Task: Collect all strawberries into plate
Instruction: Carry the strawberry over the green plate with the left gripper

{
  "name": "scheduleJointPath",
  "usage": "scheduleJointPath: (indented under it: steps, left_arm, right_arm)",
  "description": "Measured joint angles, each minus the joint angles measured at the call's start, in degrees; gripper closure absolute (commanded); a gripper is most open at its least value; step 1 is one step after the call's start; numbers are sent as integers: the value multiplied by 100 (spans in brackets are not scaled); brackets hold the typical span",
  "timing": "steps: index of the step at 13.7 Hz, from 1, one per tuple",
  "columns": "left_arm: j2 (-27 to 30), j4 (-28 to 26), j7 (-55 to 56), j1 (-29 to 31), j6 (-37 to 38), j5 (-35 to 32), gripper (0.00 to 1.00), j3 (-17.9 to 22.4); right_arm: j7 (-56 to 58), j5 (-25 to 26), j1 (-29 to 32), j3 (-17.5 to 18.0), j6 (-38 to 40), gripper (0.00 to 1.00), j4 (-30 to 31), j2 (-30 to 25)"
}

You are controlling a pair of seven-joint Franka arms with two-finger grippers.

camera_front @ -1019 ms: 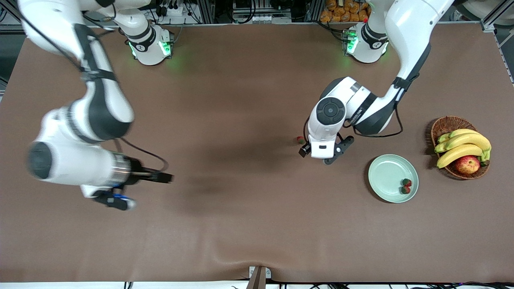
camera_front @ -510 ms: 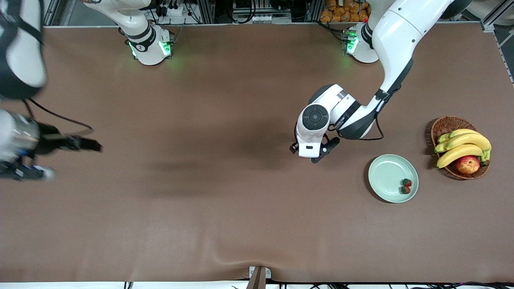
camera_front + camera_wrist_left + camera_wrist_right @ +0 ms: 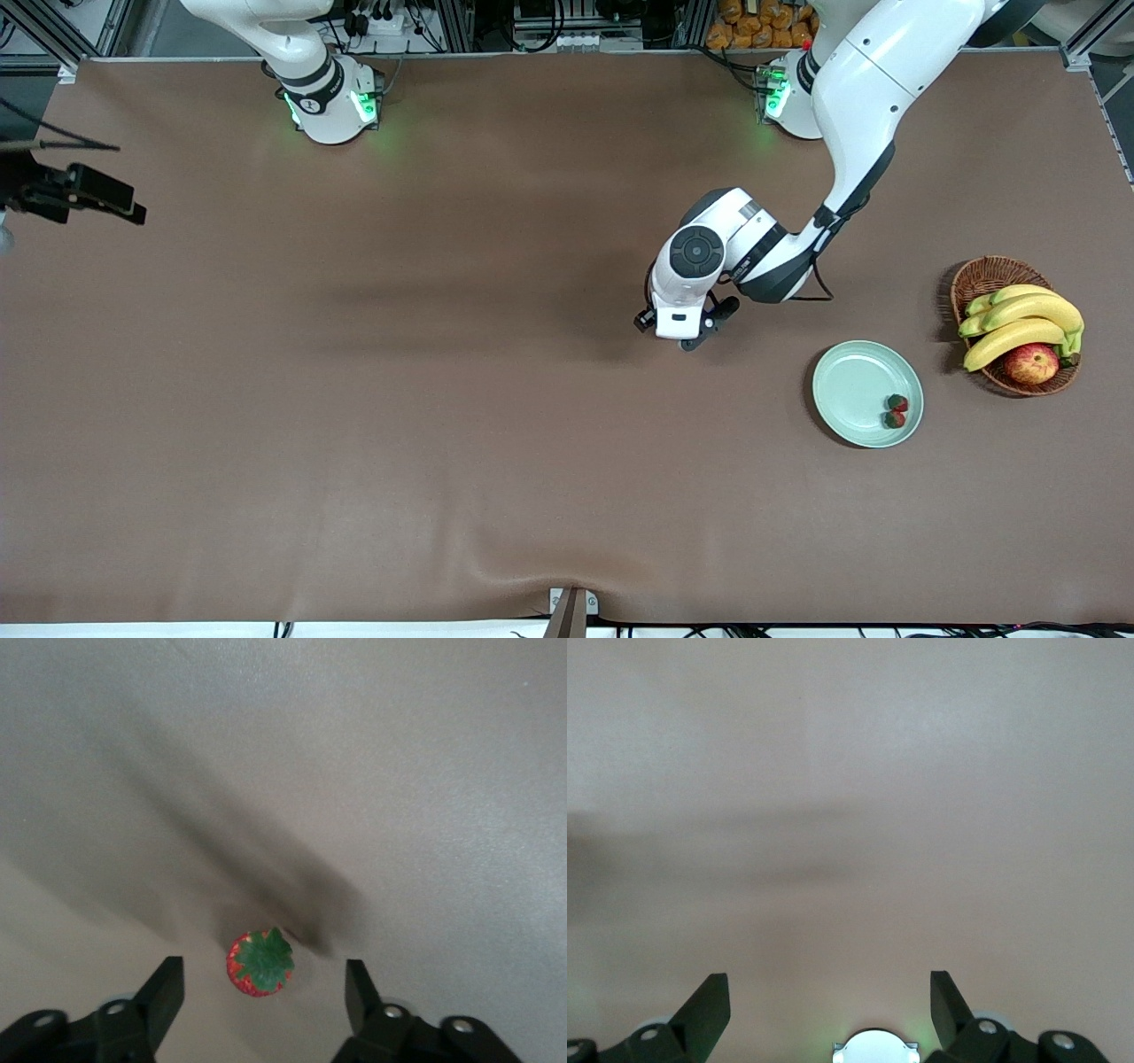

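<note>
Left gripper hangs over the third strawberry, jaws spread wide with the berry roughly centred between the two fingers, nothing held. In the front view the gripper sits over bare brown table mid-table, toward the left arm's end; the berry itself is hidden under the wrist there.

Step in hand, as I judge it — grasp the last loose berry. To do it well: drop straight down with the berry staying centred, stop just short of the cloth so the fingertips don't drag the cover, close gently on the red body rather than the leafy cap. It's small and round, so an off-centre pinch would likely squirt it sideways. Then lift clear and carry to the plate.

Plate lies nearer to the front camera than the gripper and closer to the left arm's end, beside the wicker basket of bananas and an apple. Two strawberries already rest in it, touching each other, near the rim.

Berry look: tiny, red, dark green star-shaped cap facing up, lying on the cloth next to a dark shadow.

Right gripper waits — pulled off over the table edge at the right arm's end, fingers apart, empty.
</note>
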State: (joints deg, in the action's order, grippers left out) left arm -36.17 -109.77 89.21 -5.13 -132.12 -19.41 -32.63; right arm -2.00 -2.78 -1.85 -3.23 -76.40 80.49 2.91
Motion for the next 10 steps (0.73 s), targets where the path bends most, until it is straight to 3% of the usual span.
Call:
scheduleJointPath:
  steps: [2,8,9,10]
  left_arm:
    - [0,-35,0,-2,-7,0,25,0]
    - [-59,-108,2,-6,-15,-215,44,0]
    - [-88,-109,2,-5,-21,-222,52,2]
    - [-116,-109,2,-3,-33,-225,66,7]
  right_arm:
    - [14,160,0,1,-174,0,146,-110]
    - [52,249,99,4,-688,0,138,-106]
    - [101,259,136,46,-691,0,121,-107]
    - [149,274,190,114,-694,0,110,-107]
